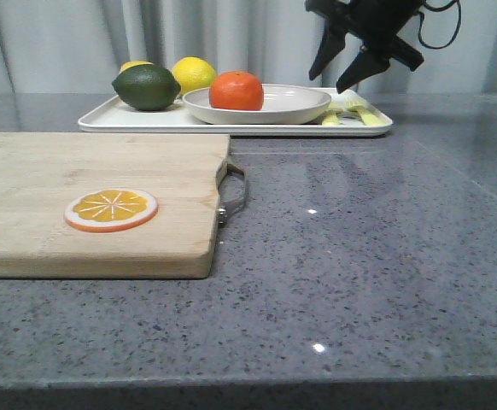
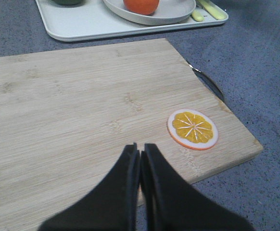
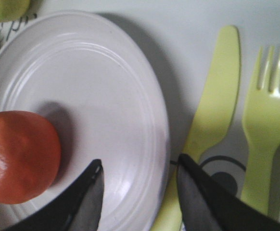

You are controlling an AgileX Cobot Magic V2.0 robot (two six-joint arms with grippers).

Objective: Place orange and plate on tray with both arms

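The orange [image 1: 236, 90] sits in the off-white plate [image 1: 295, 105], and the plate rests on the long white tray [image 1: 137, 119] at the back. My right gripper [image 1: 334, 79] hangs open and empty above the plate's right rim. In the right wrist view its jaws [image 3: 139, 166] straddle the plate's rim [image 3: 152, 96], with the orange [image 3: 19, 154] beside one finger. My left gripper [image 2: 139, 148] is shut and empty over the wooden cutting board [image 2: 82, 120]; it is out of the front view. The orange [image 2: 141, 5], plate [image 2: 178, 12] and tray [image 2: 87, 24] show far off in the left wrist view.
A dark green lime [image 1: 147, 87] and two yellow lemons [image 1: 194, 74] lie on the tray's left part. A yellow-green knife [image 3: 212, 106] and fork [image 3: 267, 120] lie on its right end. An orange slice [image 1: 111, 209] lies on the cutting board [image 1: 78, 171], which has a metal handle [image 1: 234, 192].
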